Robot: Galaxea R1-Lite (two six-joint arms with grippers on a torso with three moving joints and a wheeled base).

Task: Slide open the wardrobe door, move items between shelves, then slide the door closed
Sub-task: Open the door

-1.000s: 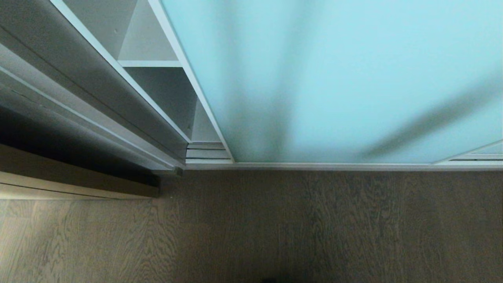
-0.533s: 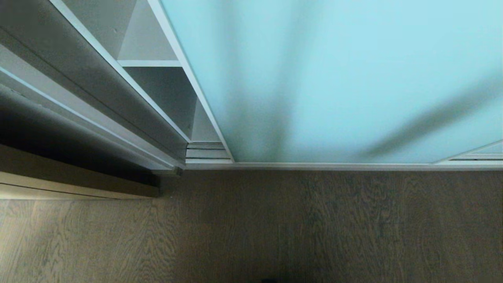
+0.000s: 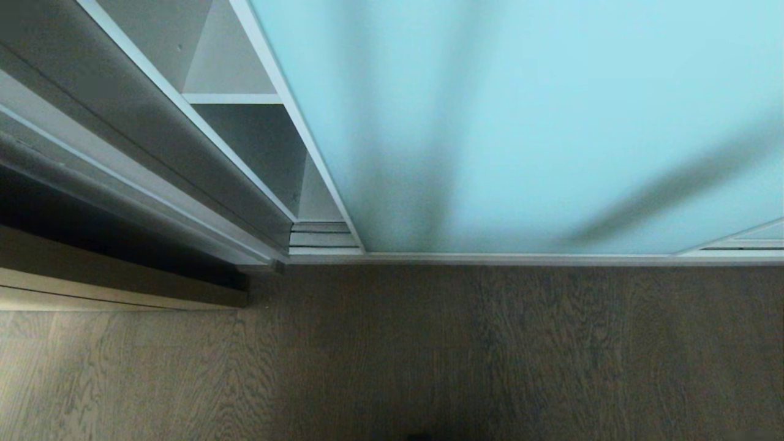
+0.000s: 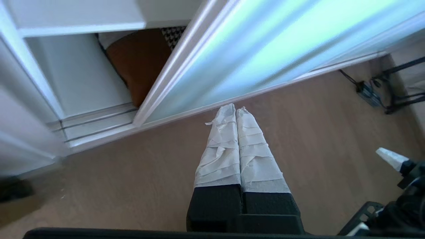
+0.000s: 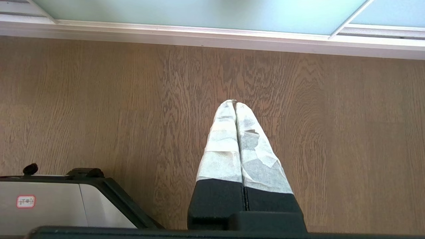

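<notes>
1. Tape-wrapped fingers (image 4: 236, 111) of the left gripper are pressed together, empty, above the wooden floor (image 4: 132, 172).
2. Tall frosted aqua-blue glass sliding wardrobe door (image 4: 252, 56) stands mostly closed, half hiding a rust-brown and houndstooth cushion (image 4: 141, 59).
3. Likely step: opening; next, reach the silvery door frame (image 4: 172, 66) edge.
4. Right gripper (image 5: 235, 104) hangs idle, fingers together.

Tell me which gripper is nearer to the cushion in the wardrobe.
Left. The left gripper, shut, points at the door's open edge, with the cushion just inside. The right gripper, shut, hangs over bare floor; no cushion shows there.
</notes>
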